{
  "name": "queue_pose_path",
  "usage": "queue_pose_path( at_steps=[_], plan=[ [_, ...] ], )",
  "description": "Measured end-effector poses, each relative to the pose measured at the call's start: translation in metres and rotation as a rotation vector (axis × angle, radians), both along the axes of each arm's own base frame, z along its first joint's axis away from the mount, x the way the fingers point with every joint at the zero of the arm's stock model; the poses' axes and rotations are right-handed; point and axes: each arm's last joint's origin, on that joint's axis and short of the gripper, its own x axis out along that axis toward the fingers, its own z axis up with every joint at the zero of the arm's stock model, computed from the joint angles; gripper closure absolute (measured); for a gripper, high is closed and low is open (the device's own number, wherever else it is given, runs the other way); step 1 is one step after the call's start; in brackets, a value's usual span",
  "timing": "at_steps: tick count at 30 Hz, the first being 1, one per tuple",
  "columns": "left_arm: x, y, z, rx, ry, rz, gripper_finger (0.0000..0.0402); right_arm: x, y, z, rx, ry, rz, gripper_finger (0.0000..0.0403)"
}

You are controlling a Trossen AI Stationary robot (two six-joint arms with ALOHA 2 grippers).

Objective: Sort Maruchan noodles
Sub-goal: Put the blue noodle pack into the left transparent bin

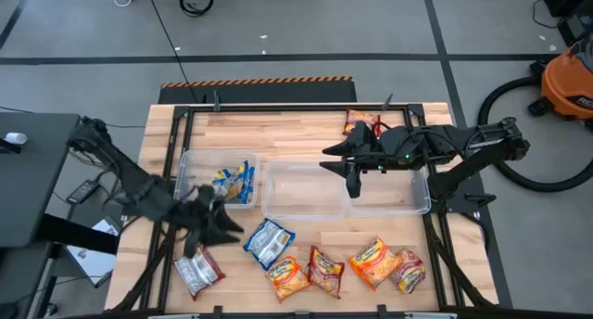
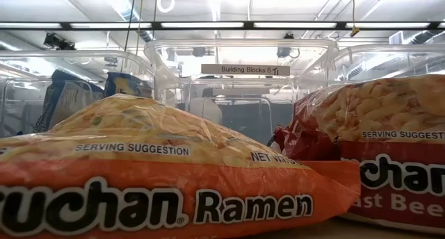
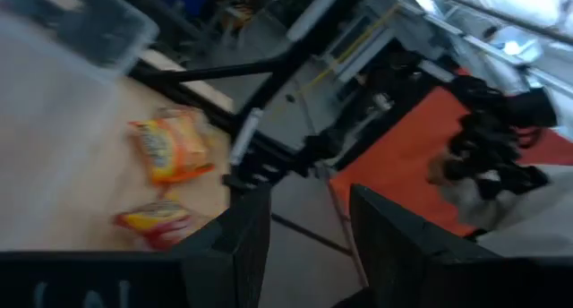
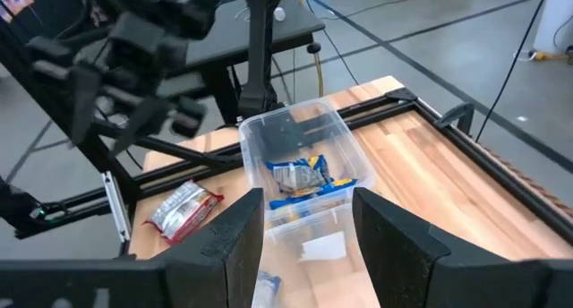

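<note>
Three clear bins stand in a row mid-table: the left bin (image 1: 190, 161) holds blue-and-white packets (image 1: 235, 183), and the middle bin (image 1: 304, 191) and right bin (image 1: 394, 197) show nothing inside. Several packets lie flat along the near edge: a red-silver one (image 1: 197, 271), a blue-white one (image 1: 269, 242), orange ones (image 1: 289, 277) (image 1: 374, 261) and red ones (image 1: 325, 268) (image 1: 409, 271). One red-orange packet (image 1: 362, 124) lies at the far edge. My left gripper (image 1: 225, 224) is open and empty, left of the blue-white packet. My right gripper (image 1: 353, 182) is open and empty, above the seam between the middle and right bins.
The table's dark metal frame (image 1: 176, 124) runs around its edges. In the low view an orange packet (image 2: 153, 176) and a red packet (image 2: 375, 155) fill the foreground, with the bins behind. An orange vacuum (image 1: 567, 78) stands off the table at right.
</note>
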Motion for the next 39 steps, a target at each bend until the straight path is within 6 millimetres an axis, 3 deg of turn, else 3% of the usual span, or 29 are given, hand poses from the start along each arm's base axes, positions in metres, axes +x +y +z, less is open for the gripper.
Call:
queue_pose_path(
  at_steps=[5,10,16,22,29,34,39],
  plan=[
    [0.004,-0.041,0.011,0.057,-0.045,-0.022,0.0265,-0.001,0.002,0.000,0.034,-0.001,-0.005,0.0224],
    [0.014,-0.075,0.010,0.227,0.081,-0.001,0.0282,-0.001,0.002,-0.001,0.048,0.004,-0.011,0.0224],
    [0.023,-0.102,-0.019,0.398,0.313,0.010,0.0285,-0.002,0.002,-0.004,0.052,0.035,-0.010,0.0224],
    [0.026,-0.123,-0.068,0.617,0.511,-0.091,0.0276,-0.004,0.009,-0.006,0.044,0.057,0.030,0.0224],
    [0.041,-0.130,-0.109,0.935,0.579,-0.222,0.0236,-0.012,0.033,-0.008,0.051,0.092,0.153,0.0224],
    [0.059,-0.112,-0.139,1.101,0.738,-0.171,0.0207,-0.019,0.049,-0.011,0.070,0.111,0.172,0.0224],
    [0.076,-0.097,-0.165,1.178,0.865,-0.136,0.0206,-0.023,0.057,-0.011,0.094,0.112,0.192,0.0224]
  ],
)
